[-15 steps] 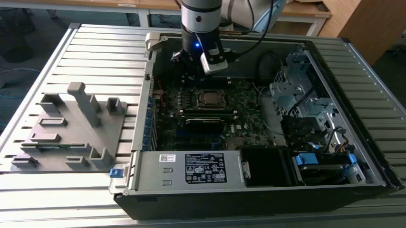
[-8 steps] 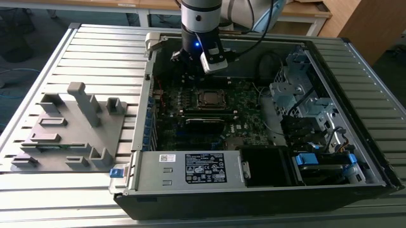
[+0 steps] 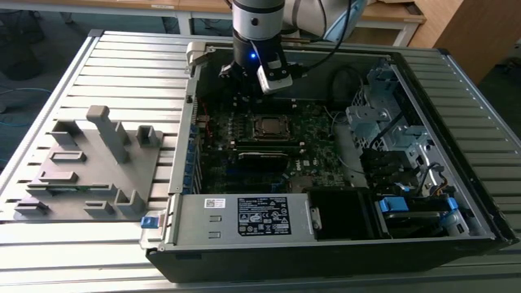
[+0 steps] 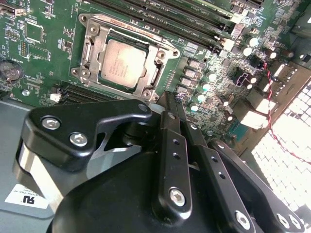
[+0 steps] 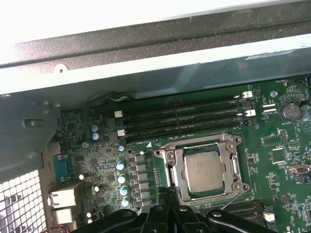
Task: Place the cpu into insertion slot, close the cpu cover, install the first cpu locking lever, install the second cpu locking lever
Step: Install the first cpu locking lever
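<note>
hovering jaws together | cpu point(image 4: 124, 60) in insertion slot point(image 4: 92, 48) | levers unclear

Grey slatted metal table point(image 3: 122, 67); pale wooden desks point(image 3: 399, 17) behind; dark floor point(image 3: 24, 91) alongside.

Arm point(image 3: 258, 24) hangs vertical, end effector point(image 4: 171, 103) closed (empty).
</note>
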Available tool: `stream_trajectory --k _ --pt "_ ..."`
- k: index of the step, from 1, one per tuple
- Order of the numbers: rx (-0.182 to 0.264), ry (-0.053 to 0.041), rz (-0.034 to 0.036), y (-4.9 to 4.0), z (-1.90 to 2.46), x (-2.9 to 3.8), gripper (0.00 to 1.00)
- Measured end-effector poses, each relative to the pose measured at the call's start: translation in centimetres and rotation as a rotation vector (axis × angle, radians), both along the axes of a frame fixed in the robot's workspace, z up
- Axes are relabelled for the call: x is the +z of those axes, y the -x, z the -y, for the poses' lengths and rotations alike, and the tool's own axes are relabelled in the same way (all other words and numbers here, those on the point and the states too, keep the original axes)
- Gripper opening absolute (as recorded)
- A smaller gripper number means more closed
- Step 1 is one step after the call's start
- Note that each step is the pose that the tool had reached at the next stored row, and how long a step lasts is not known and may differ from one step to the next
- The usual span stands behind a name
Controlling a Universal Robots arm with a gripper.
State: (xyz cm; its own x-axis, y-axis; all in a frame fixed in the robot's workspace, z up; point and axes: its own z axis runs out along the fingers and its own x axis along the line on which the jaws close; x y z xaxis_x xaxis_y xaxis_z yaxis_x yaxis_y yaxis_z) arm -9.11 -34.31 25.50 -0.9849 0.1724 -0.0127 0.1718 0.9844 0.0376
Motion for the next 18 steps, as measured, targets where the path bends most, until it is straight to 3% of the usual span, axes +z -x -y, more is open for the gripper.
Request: stream_trajectory --k 14,15,18 --pt "0.000 -0.0003 0.0000 0.00 0.00 0.06 0.10" --pt "0.000 -0.0026 -0.0002 0.00 0.01 0.08 0.10" --pt "0.000 -0.0224 0.0000 0.00 0.00 0.06 0.10"
